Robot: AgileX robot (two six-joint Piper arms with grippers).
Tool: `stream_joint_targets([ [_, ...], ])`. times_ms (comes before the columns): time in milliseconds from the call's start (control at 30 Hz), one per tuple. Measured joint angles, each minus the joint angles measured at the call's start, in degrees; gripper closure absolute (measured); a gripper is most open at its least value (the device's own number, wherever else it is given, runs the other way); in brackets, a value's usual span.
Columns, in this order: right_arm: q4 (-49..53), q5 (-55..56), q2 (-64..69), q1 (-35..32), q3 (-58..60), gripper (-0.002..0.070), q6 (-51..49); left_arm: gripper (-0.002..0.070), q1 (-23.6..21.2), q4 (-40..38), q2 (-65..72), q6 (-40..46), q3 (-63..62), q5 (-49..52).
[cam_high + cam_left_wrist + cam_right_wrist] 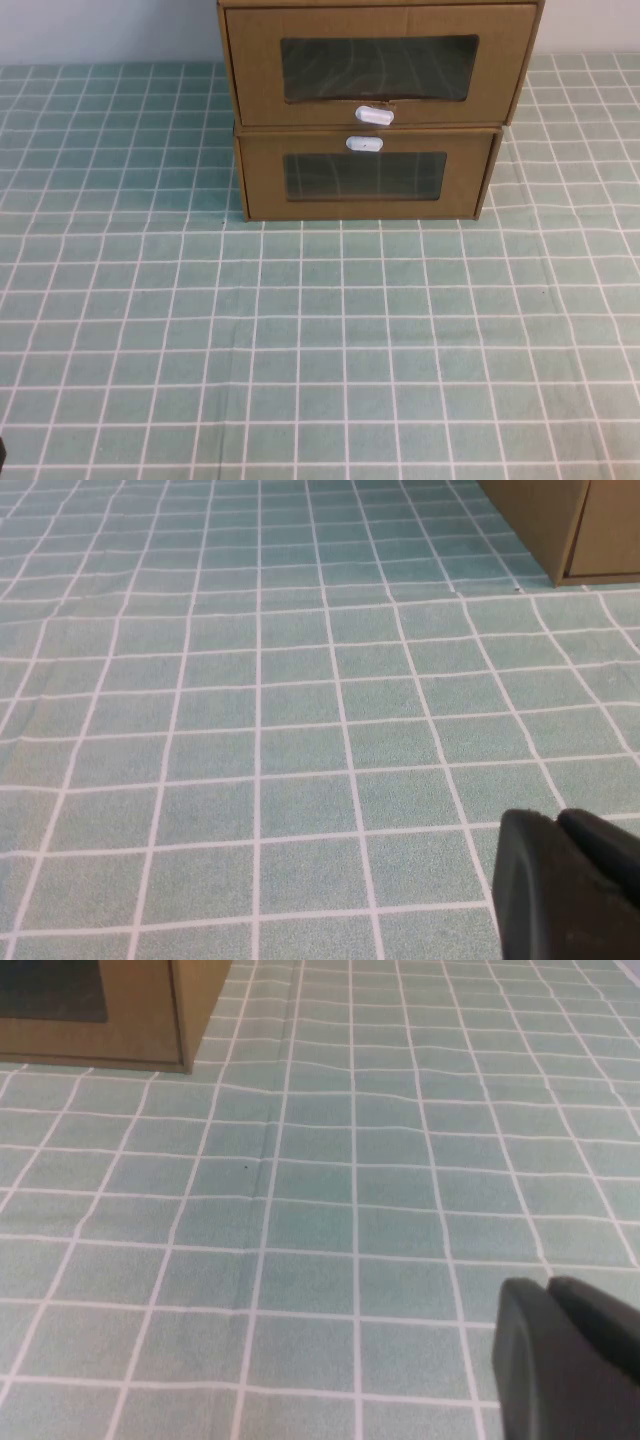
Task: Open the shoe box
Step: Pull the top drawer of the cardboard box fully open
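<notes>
Two shoe boxes point(450, 115) sit closed (stacked); left end effector point(558, 822) and right end effector point(550, 1287) hang clenched over tablecloth point(320, 330).

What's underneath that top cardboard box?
Under the top box sits a second box on the checked cloth. Dark windows hide both insides. The left gripper and right gripper hover shut above the cloth in front.

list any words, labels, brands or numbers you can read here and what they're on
None: no readable text in any view.
upper shoe box: plain cardboard, white pull tab blank.
lower shoe box: the same.
tablecloth: bare grid.
left gripper and right gripper, both shut, low over the cloth near the boxes: no markings.
</notes>
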State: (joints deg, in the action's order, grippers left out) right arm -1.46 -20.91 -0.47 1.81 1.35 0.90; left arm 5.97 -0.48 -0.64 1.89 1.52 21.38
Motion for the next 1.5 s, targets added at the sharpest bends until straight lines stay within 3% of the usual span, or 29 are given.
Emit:
stream_joint_targets([
  [267,0.1,1.3,0.0,0.0,0.0,0.0690,0.0,0.0680,0.0,0.0,0.0,0.0,0.0,-0.1],
  [567,0.1,12.5,0.0,0.0,0.0,0.0689,0.0,0.0680,0.0,0.0,0.0,-0.1,0.0,-5.8],
  [933,0.1,13.7,0.0,0.0,0.0,0.0689,0.0,0.0680,0.0,1.1,0.0,-0.1,0.0,-2.9],
  [1233,0.1,17.2,0.0,0.0,0.0,0.0689,0.0,0.0680,0.0,1.3,0.0,-0.1,0.0,-14.1],
  [1500,0.1,29.9,0.0,0.0,0.0,0.0689,0.0,0.0680,0.0,1.6,0.0,-0.1,0.0,-25.6],
])
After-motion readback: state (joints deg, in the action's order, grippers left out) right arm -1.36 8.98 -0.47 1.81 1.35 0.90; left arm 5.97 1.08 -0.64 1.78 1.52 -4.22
